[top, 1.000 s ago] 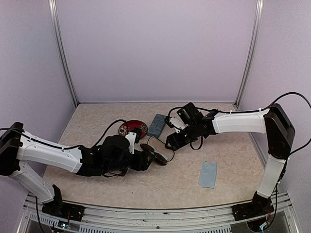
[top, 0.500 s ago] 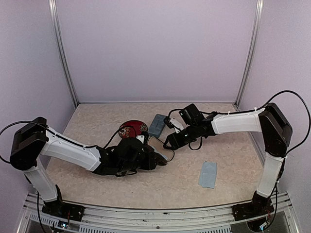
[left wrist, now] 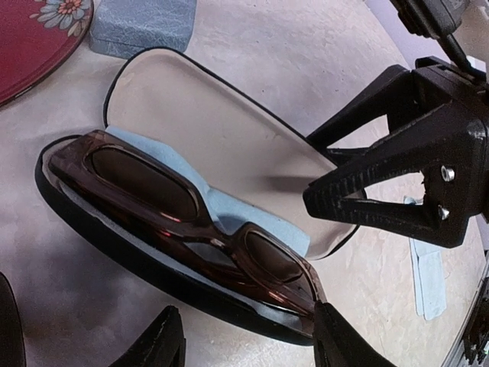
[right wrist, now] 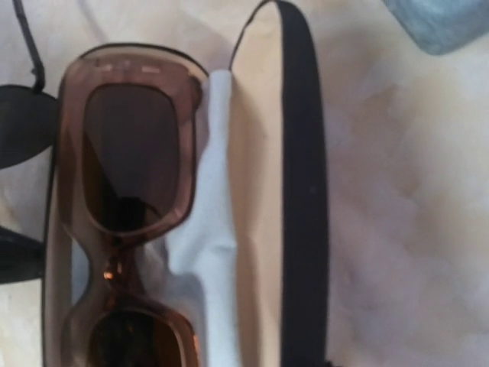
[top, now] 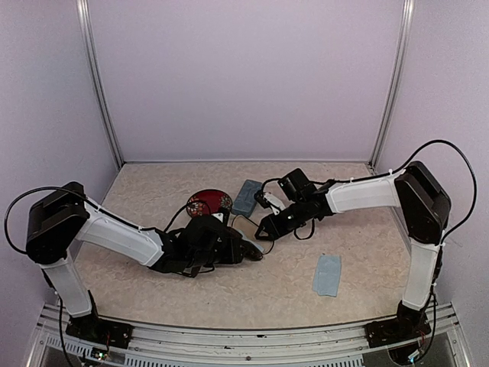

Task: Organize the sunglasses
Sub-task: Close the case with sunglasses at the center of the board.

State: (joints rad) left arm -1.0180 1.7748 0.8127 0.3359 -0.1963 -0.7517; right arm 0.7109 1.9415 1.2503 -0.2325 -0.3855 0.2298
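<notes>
- Left gripper [left wrist: 246,329]: jaws parted and grasping nothing. Its fingertips sit at the near rim of the black case [left wrist: 153,269], one tip close against the end of the frame.
- Right gripper [left wrist: 309,172]: jaws apart, straddling the far rim of the case lid [left wrist: 206,130], one finger outside and one over the lining. No pinch on the rim is visible, and pad contact cannot be confirmed.
- Reddish-brown sunglasses [left wrist: 215,231]: lying folded in the lower shell of the open case, lenses up, on a pale blue cloth [left wrist: 229,208]. They are seated along the shell and not visibly proud of it.
- Thin black sunglasses [right wrist: 23,126]: a dark lens on a thin wire shows at the edge of the right wrist view, just beside the case. It is probably this pair, outside any case.
- Blue-grey case [left wrist: 141,27]: beyond the black case and closed, next to a red floral disc [left wrist: 34,38].
- A second blue cloth [top: 328,275] lies loose on the table [top: 153,183], well apart.
- Assessment: roughly half done. One pair is stowed but its lid is open. The lid closure and the second pair remain.
</notes>
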